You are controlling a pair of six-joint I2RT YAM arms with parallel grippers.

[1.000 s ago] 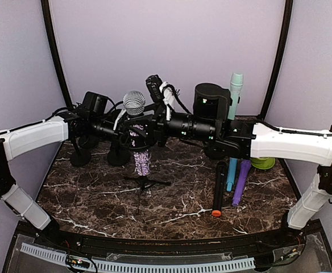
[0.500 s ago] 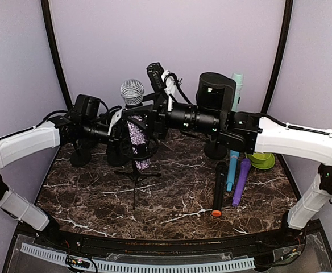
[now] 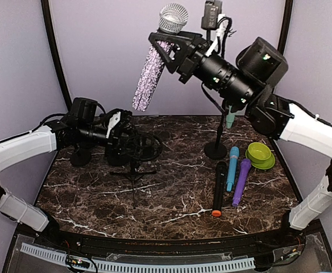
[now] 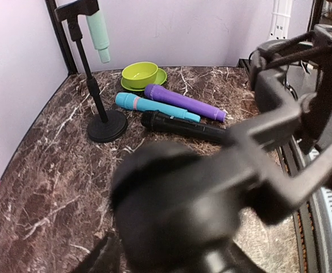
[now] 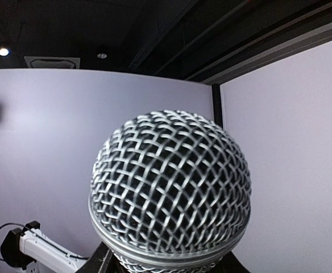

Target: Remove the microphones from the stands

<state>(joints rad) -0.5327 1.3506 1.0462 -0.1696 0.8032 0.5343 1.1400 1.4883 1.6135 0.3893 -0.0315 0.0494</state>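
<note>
White link shells alternate with black joints on the left arm (image 3: 24, 149) and right arm (image 3: 316, 132). Thin black cables loop at centre left, and the right gripper (image 3: 166, 45) is black.

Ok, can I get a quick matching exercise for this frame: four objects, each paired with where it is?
Things:
1. sparkly microphone
2. mint microphone
3. black microphone
4. green bowl

Places:
A. lying on the table
B. sitting on a saucer
C. held aloft by the right hand
D. clipped in the tall stand

Pairs: 1-C, 2-D, 3-A, 4-B
</note>
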